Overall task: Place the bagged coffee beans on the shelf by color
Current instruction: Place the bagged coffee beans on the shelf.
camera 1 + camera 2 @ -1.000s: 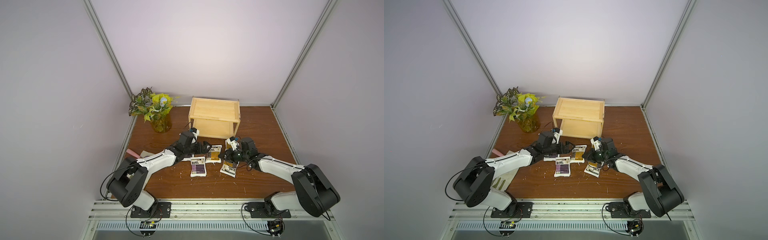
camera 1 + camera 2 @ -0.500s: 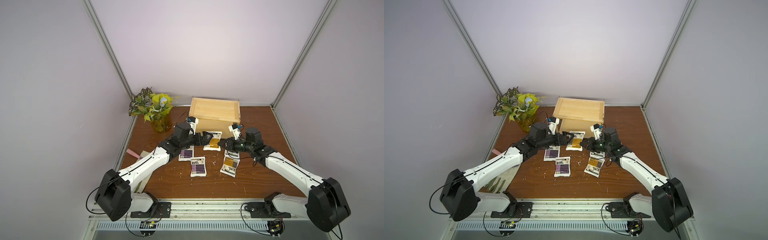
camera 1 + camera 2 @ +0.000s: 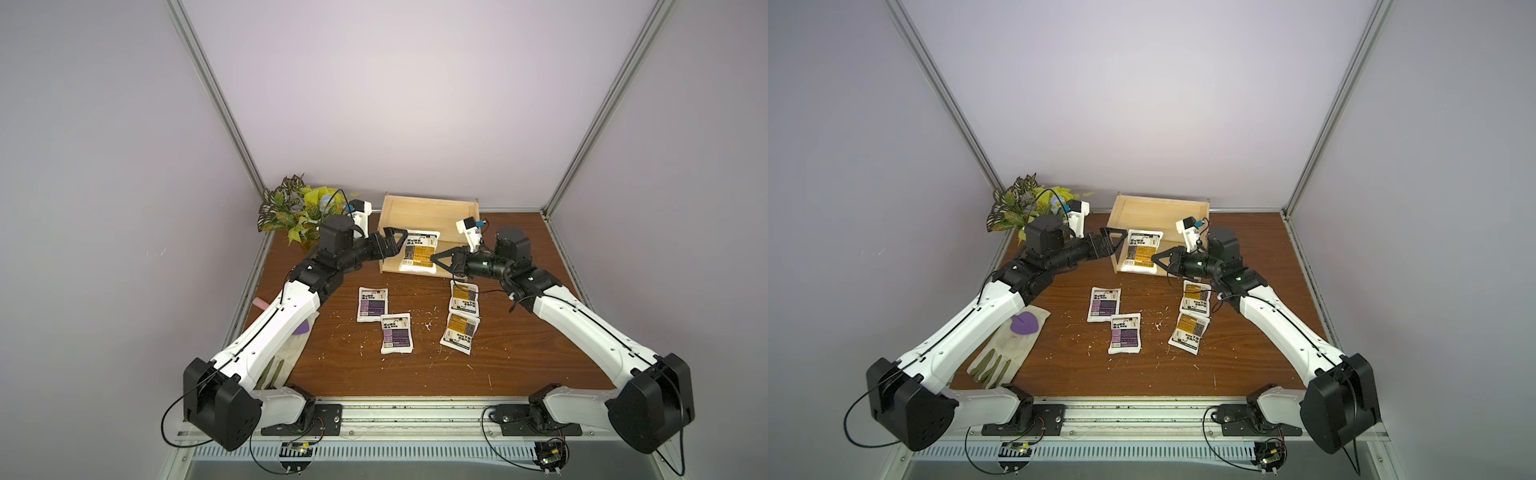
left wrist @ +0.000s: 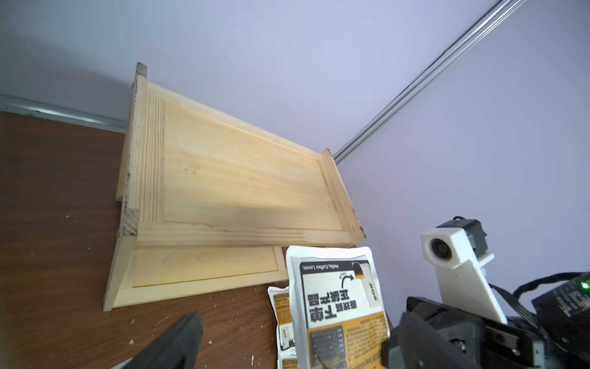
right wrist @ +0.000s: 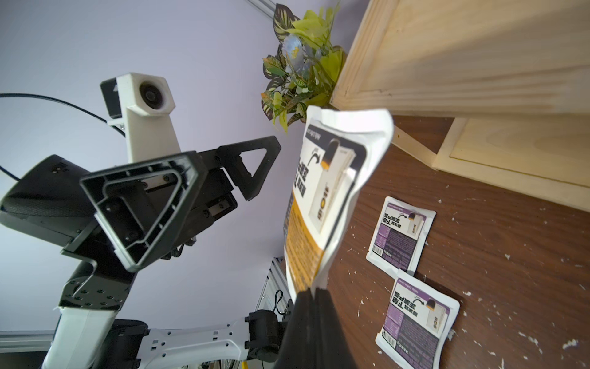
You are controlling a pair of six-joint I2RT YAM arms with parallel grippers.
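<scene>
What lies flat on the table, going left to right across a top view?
White glove → far purple pouch → near purple pouch → near orange pouch; the far orange pouch overlaps it sideways, so is left out.

Pale matt unfinished-wood shelf [image 3: 430, 212], smooth white-film pouch [image 3: 419, 254] at twelve o'clock, dark wood-grain tabletop [image 3: 415, 374].
</scene>
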